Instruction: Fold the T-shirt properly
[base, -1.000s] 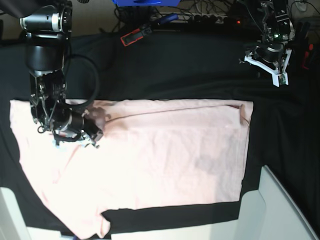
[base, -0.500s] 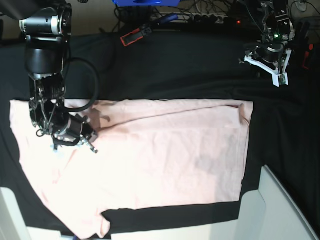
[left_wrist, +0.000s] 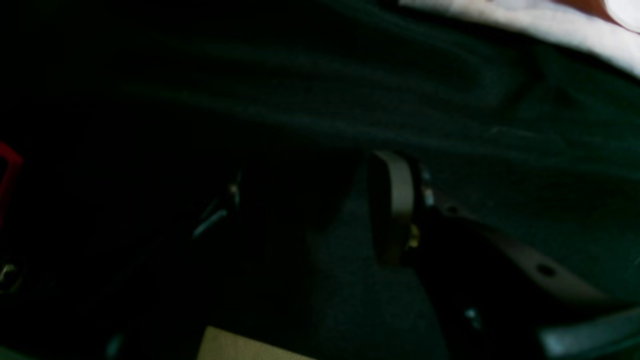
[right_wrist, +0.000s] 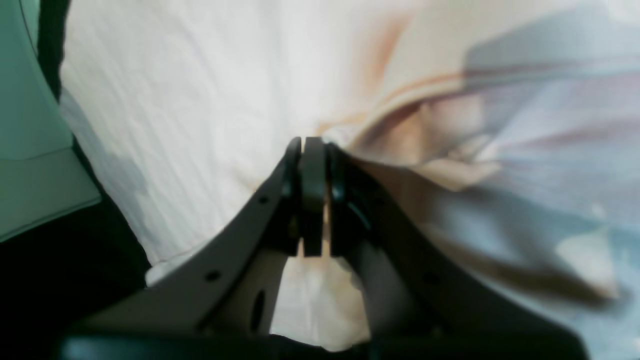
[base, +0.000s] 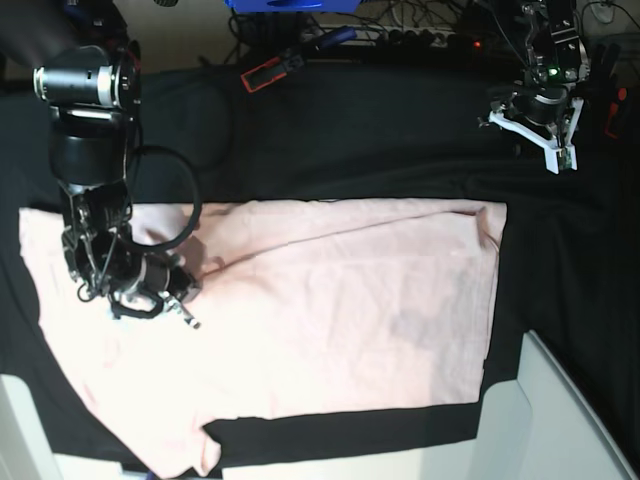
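The pale pink T-shirt (base: 330, 310) lies spread flat on the black table cloth (base: 350, 140), plain side up. My right gripper (base: 188, 316) rests on the shirt's left part, near the sleeve. In the right wrist view this gripper (right_wrist: 312, 150) is shut on a raised ridge of the T-shirt (right_wrist: 175, 100), and creases run from the pinch. My left gripper (base: 555, 152) hangs over bare cloth at the far right, apart from the shirt. In the dark left wrist view it (left_wrist: 310, 210) is open with nothing in it, one finger (left_wrist: 395, 205) showing, and a strip of T-shirt (left_wrist: 550, 25) at the top right.
A red-and-black tool (base: 268, 72) and a blue object (base: 290, 5) lie at the back edge among cables. A red item (base: 612, 110) sits at the far right. A white panel (base: 560, 420) rises at the front right corner.
My right gripper has slid toward the table's front over the shirt and closed on a pinch of fabric. The shirt's back edge near it has shifted. The left arm has not moved.
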